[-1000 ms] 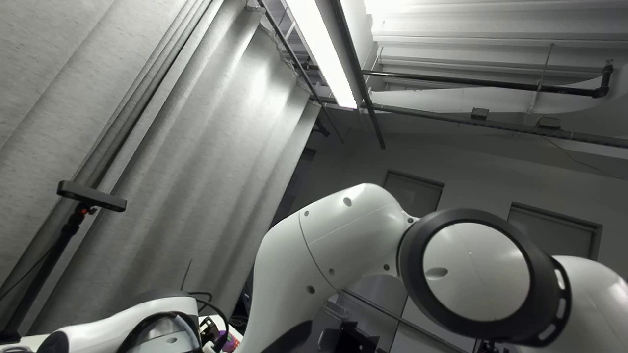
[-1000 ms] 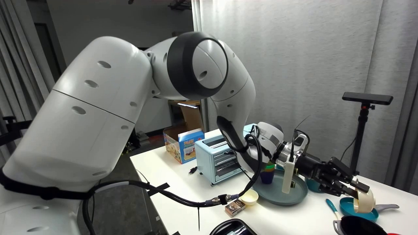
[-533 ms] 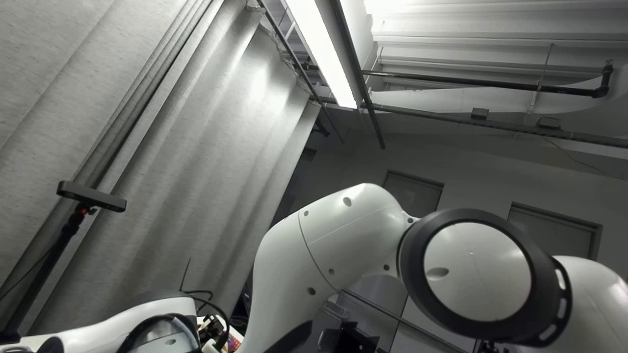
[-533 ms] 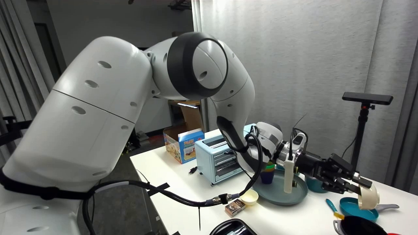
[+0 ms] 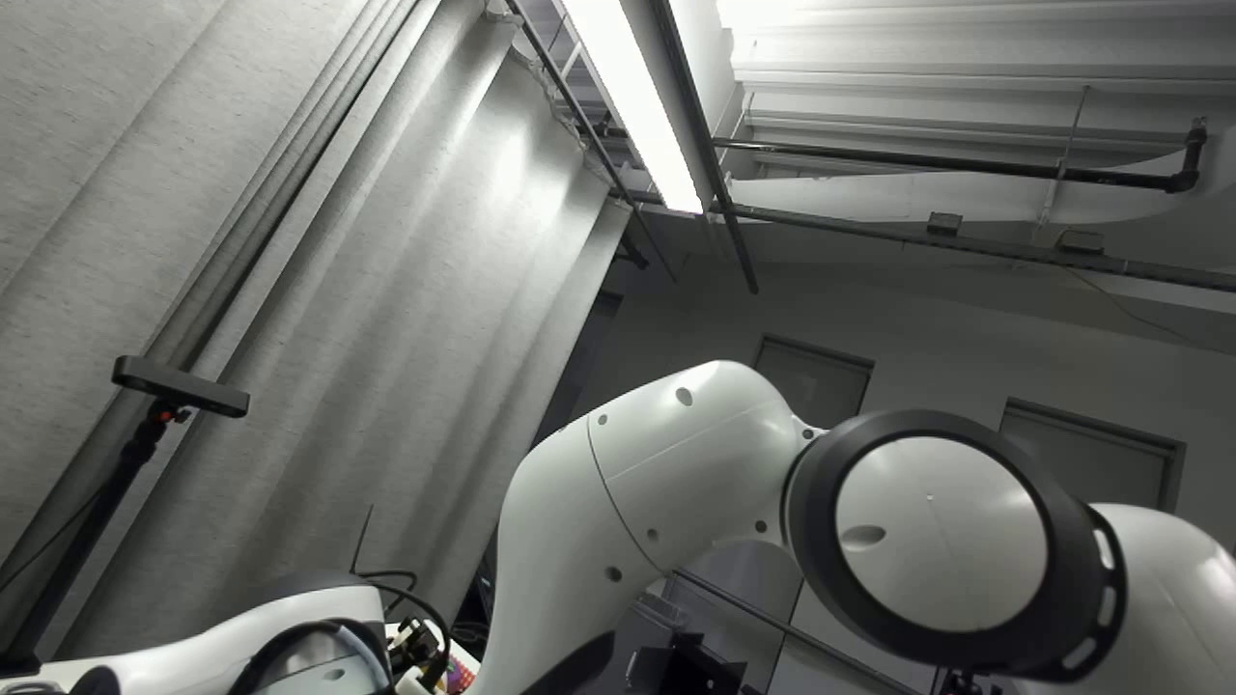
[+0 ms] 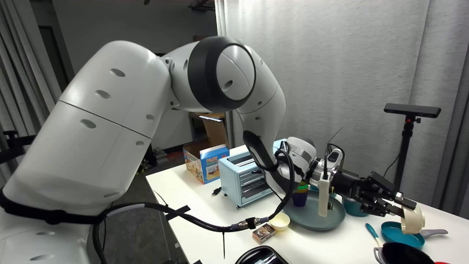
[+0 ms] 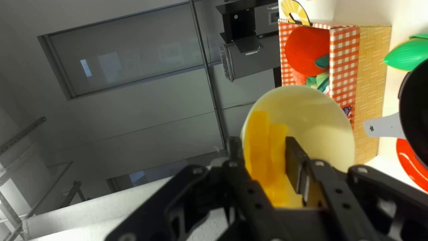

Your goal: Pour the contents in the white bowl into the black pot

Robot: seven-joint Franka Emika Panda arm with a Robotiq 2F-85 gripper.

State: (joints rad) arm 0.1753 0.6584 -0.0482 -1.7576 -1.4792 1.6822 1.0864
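Note:
The white bowl (image 6: 413, 220) hangs in the air, tipped onto its side, above and behind the black pot (image 6: 401, 253). My gripper (image 6: 406, 207) is shut on the bowl's wall at the rim. In the wrist view my gripper (image 7: 263, 147) has one finger outside the bowl (image 7: 317, 127) and one inside it. Orange-yellow strips (image 7: 259, 144) lie in the bowl against the gripped wall, between the fingers. A black round vessel with a grey handle, apparently the pot (image 7: 416, 110), shows at the right edge of the wrist view. The pot's inside bottom is hidden.
A teal pan (image 6: 392, 233) lies behind the pot, with a teal-handled utensil (image 6: 371, 230) beside it. A large grey-green pan (image 6: 318, 222), a toaster oven (image 6: 234, 183) and a cream bowl (image 6: 279, 221) stand farther left. A checked box (image 7: 344, 60) stands beyond the bowl.
The bowl and gripper have moved slightly up over the last second. A yellow-orange piece seen near the pot's left rim half a second ago no longer shows.

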